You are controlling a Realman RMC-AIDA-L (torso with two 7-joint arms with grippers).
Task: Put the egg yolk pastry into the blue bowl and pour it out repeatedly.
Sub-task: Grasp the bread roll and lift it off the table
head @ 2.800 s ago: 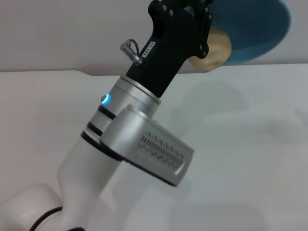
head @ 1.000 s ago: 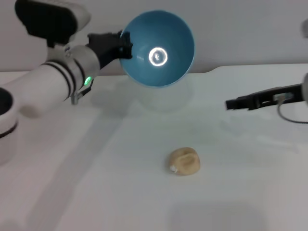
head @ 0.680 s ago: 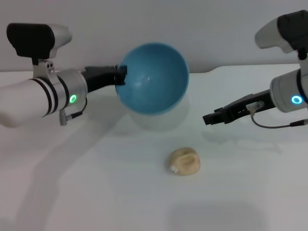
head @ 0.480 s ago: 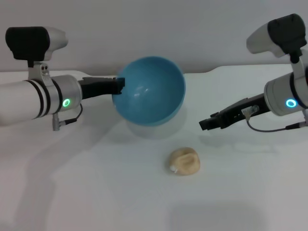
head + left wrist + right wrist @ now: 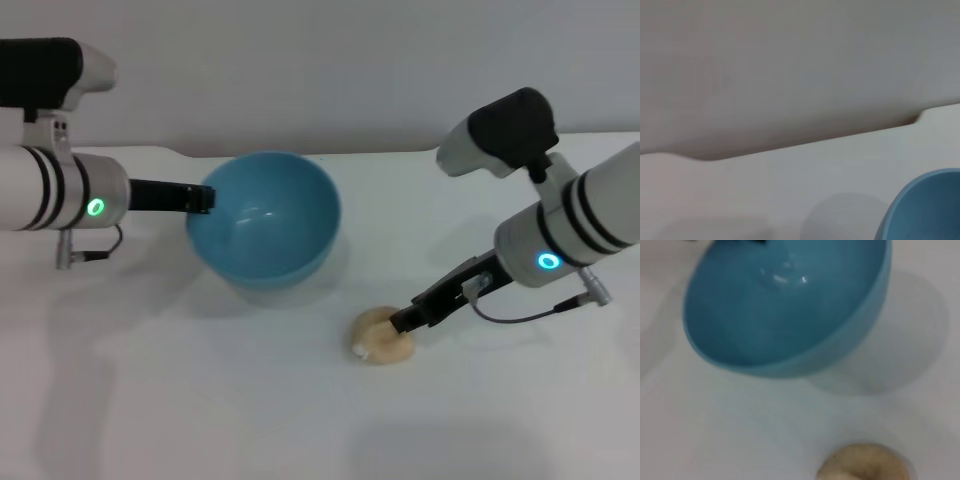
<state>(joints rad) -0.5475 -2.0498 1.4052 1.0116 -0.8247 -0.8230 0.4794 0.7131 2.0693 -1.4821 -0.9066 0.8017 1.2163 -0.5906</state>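
White table (image 5: 180,420), grey wall behind. Blue bowl (image 5: 265,230) lowered, clamped by left gripper (image 5: 198,198); right gripper (image 5: 408,322) now on egg yolk pastry (image 5: 375,340) at 5 o'clock, finger state unclear.

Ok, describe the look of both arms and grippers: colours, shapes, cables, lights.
Both arms are white cylinders with black bands near the wrist and a black-capped grey housing above. The left arm carries a green ring light and a small grey looped cable underneath; the right arm shows a blue ring light and a thin grey cable. The left gripper and right gripper are slim, black and elongated.
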